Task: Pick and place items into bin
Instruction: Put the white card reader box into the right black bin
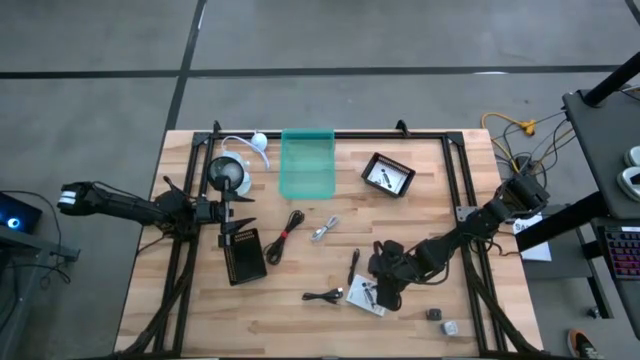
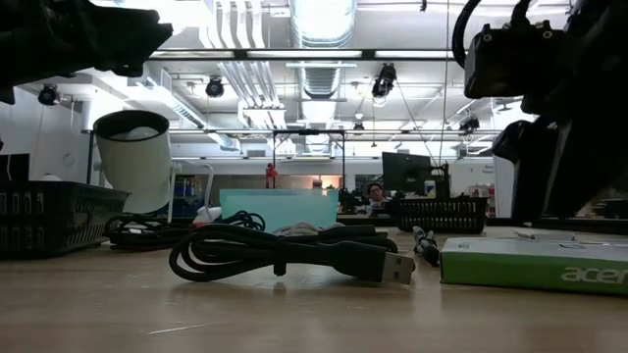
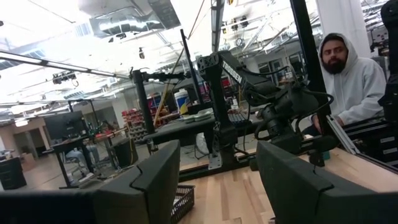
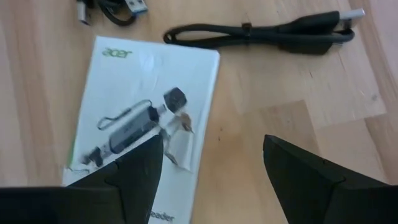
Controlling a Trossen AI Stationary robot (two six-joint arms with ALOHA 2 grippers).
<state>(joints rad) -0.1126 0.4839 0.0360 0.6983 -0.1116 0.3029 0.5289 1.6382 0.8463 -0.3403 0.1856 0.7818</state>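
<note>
Jaws on the right gripper (image 4: 211, 180) are standing apart, hovering just above the white card (image 4: 146, 118), one finger over the card's edge and the other over bare table (image 4: 323, 87). My read: it's lining up to pinch the card by a long edge, since it's lying flat with little to grab. Card's long axis is running roughly along the fingers' own direction in the wrist view; in the high view the card (image 1: 363, 296) is sitting tilted near the front edge. Black cable (image 4: 273, 34) is lying just past the card, long axis across it, plug pointing away. Bin (image 1: 306, 162) is well apart, at the far side. Left gripper (image 1: 222, 212) is waiting by the left frame, jaws apart, holding nothing.
</note>
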